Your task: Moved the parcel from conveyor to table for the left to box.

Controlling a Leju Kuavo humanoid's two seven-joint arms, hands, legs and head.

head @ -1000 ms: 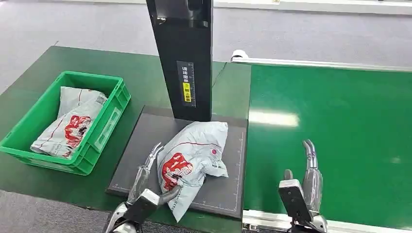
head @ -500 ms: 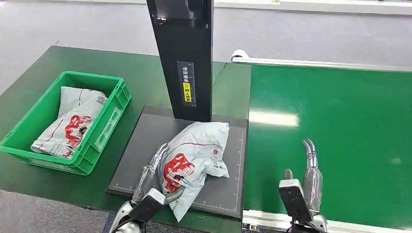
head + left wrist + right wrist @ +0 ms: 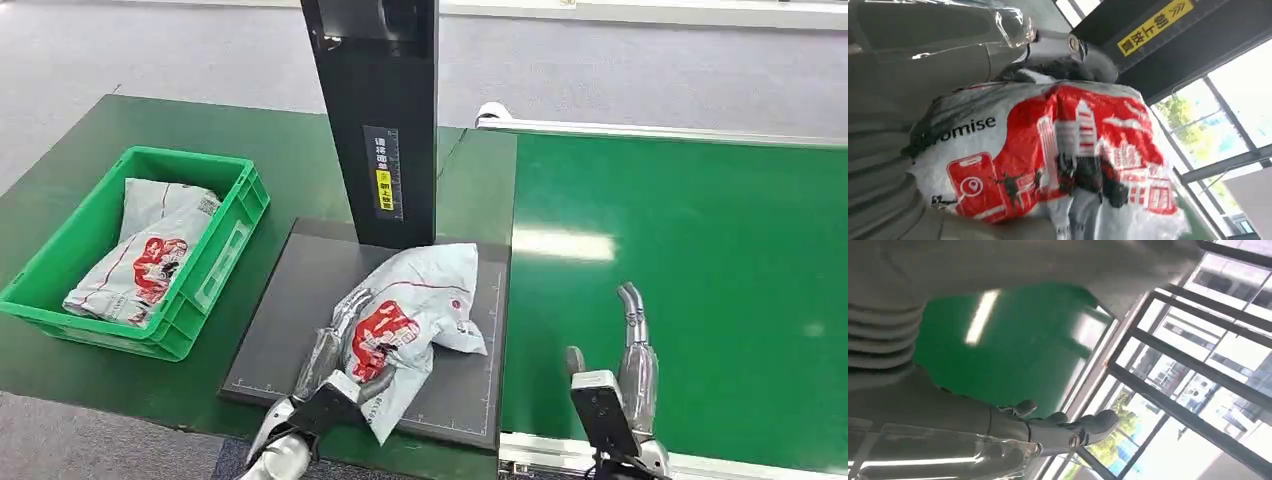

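Left hand (image 3: 335,365), lower centre, clamped around the parcel (image 3: 415,315) on the dark platform (image 3: 290,300). Right hand (image 3: 625,370), lower right, fingers apart, holding nothing, over the conveyor (image 3: 700,250). Advice: firm the grip, lift clear — then carry up-left to the green crate (image 3: 215,255). Black post (image 3: 375,110) stands just behind the parcel; open table surface lies between platform and crate.

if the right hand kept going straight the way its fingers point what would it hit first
Probably nothing: the right hand points forward over the bare green conveyor, and the way looks free as far as the head view shows. Its height above the belt is unclear.
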